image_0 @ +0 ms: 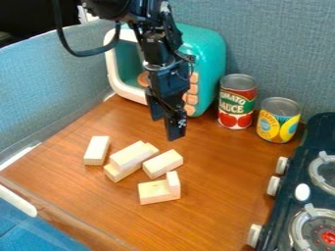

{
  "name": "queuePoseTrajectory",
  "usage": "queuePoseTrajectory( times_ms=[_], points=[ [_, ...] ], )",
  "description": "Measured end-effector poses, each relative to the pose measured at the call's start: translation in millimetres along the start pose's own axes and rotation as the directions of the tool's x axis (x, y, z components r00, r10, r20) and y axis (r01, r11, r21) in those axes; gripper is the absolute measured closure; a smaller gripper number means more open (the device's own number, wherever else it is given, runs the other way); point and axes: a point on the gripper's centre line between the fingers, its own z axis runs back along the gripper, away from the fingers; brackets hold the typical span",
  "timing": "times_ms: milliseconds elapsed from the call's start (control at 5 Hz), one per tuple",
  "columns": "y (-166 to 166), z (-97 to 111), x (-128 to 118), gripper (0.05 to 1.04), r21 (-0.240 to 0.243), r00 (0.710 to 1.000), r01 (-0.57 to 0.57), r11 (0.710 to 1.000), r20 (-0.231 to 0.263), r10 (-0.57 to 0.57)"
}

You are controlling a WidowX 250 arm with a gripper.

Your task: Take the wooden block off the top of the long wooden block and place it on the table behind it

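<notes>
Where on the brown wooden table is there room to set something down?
The widest bare patch lies between the pale wooden blocks and the black toy stove. Another separates the blocks from the teal toy microwave, below the black gripper. It's crowded among the blocks and around the two metal cans.

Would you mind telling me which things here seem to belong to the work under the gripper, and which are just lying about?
In the work, judging by nearness to the gripper:
- left block
- two stacked blocks
- middle block
- front pair of blocks

Just lying about:
- red can
- yellow can
- teal toy oven
- toy stove
</notes>
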Motion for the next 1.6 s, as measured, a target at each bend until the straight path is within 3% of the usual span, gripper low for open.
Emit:
queuePoseTrajectory(
  times_ms=[200, 400, 600, 800, 1000, 1200, 1600],
  points=[
    [-2.5, -13.5, -5.7, 0.082, -0.021, 0.999, -0.017, 1.0, -0.03, 0.016],
    [-7.0, -24.1, -19.7, 0.082, -0.009, 0.988, -0.139, 0.99, -0.063, 0.138],
    [-4.2, -25.3, -42.9, 0.082, 0.062, 0.959, -0.257, 0.965, -0.11, 0.262],
    [-2.5, -24.5, -49.1, 0.082, 0.073, 0.951, -0.279, 0.958, -0.118, 0.286],
    [5.7, -11.2, -49.0, 0.082, 0.1, 0.946, -0.305, 0.947, -0.08, 0.313],
    [20.5, -9.3, -48.4, 0.082, 0.119, 0.933, -0.336, 0.934, -0.093, 0.347],
    [39.7, -27.2, -47.7, 0.082, 0.09, 0.923, -0.345, 0.934, -0.15, 0.355]
  ],
)
